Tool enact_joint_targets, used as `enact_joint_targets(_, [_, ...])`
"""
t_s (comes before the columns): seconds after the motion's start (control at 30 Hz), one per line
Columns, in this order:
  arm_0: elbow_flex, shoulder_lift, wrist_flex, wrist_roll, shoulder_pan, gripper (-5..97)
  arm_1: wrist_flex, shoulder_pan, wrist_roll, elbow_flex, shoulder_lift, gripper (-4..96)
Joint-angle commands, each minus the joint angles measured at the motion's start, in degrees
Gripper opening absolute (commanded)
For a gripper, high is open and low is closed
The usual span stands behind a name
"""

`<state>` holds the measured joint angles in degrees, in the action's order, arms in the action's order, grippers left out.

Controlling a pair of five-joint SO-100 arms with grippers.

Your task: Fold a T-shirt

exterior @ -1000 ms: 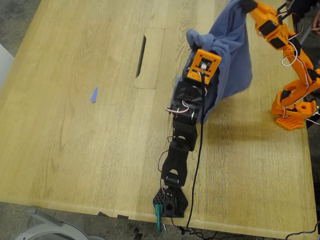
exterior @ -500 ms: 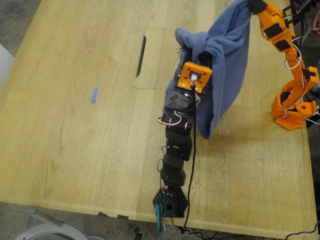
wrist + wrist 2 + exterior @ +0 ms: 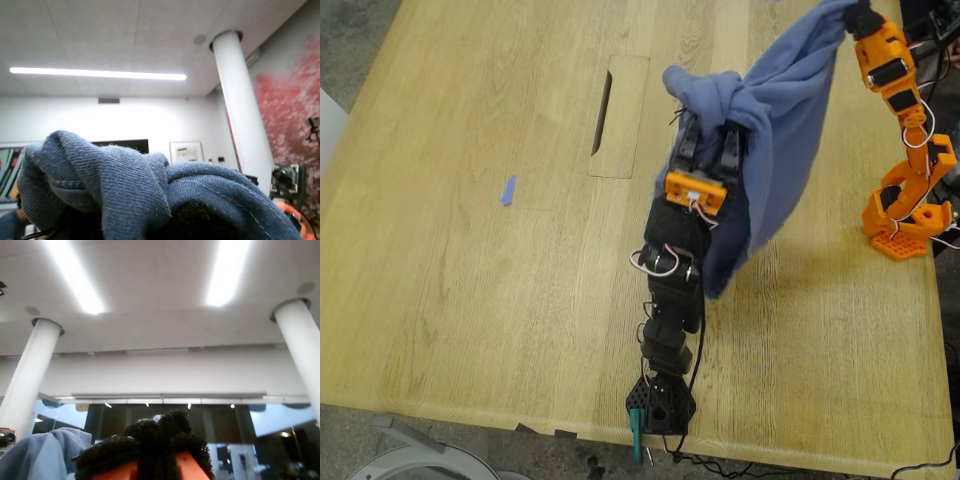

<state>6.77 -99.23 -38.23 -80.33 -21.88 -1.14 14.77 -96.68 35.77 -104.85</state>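
Above table [image 3: 470,300], T-shirt [image 3: 780,130] hangs between both tools; second wrist view shows pads pressed together, both tools clamp the shirt.

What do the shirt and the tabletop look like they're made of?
The T-shirt: soft knit fabric, probably cotton jersey, matte; fine ribbed weave and stitched hem show in the first wrist view. The table: pale wood or wood veneer, judging by long grain lines, satin finish.
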Motion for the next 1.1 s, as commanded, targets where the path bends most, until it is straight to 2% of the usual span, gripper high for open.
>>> enact_joint_targets(0.0, [-0.5, -6.9, 4.1, -0.9, -1.2, 0, 1.7, 1.4, -1.8, -3.0, -0.4, 0.0])
enact_joint_targets(0.13, [1.1, -9.2, 2.5, -1.9, -1.6, 0, 1.1, -0.6, -1.3, -4.1, -1.2, 0.0])
enact_joint_targets(0.4, [2.0, -11.4, -5.4, -4.0, -9.3, 0, -6.3, 2.0, -1.3, -5.7, -4.0, 0.0])
enact_joint_targets(0.73, [5.9, -11.6, -11.2, -1.6, -28.3, 0, -21.0, 4.0, -0.4, -6.9, -11.0, 0.0])
enact_joint_targets(1.07, [8.2, -11.3, -12.9, -4.6, -39.1, 0, -32.3, 17.5, -0.8, -6.3, -12.7, 0.0])
